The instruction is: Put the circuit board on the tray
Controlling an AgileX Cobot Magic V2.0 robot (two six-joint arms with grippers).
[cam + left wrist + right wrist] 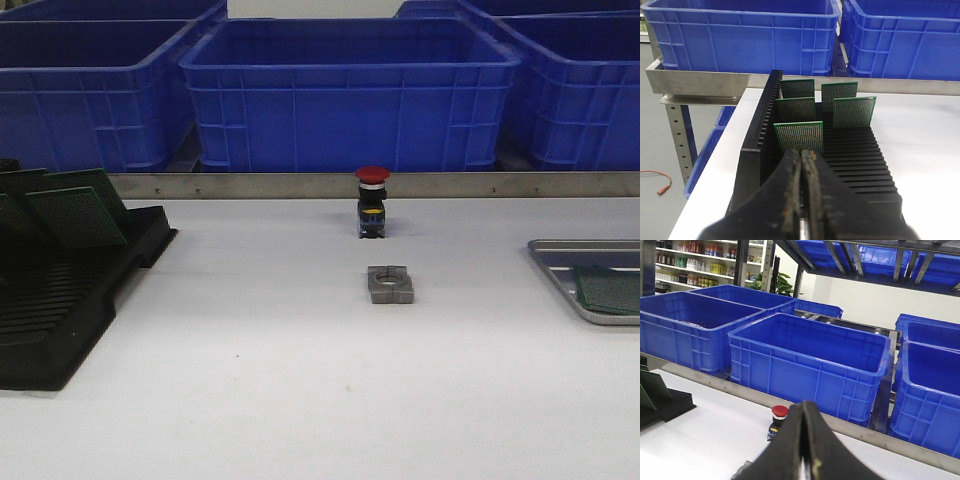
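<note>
The left claw [803, 165] is clenched with nothing between its dark fingers [790, 195], which press together, and it hangs over the near end of the black slotted rack [860, 165] on the white desk [920, 150]. Just ahead of that claw a green perforated circuit board [799, 136] stands upright in a slot, with four more boards [840, 102] standing in two rows farther beyond it. The right claw [804, 412] is also clenched and empty, its fingers meeting in a narrow seam; ahead of it and lower sits a red mushroom push button [778, 416] on the desk, and beyond that a row of blue plastic bins [810, 360]. In the front view neither claw appears; the silver-grey tray [560, 262] lies at the right edge of the desk, already holding one green circuit board [610, 290] flat inside it, cut off by the frame. A small grey metal block with a round hole [389, 284] lies mid-desk, just in front of the push button. No readable writing or brand shows on any item
</note>
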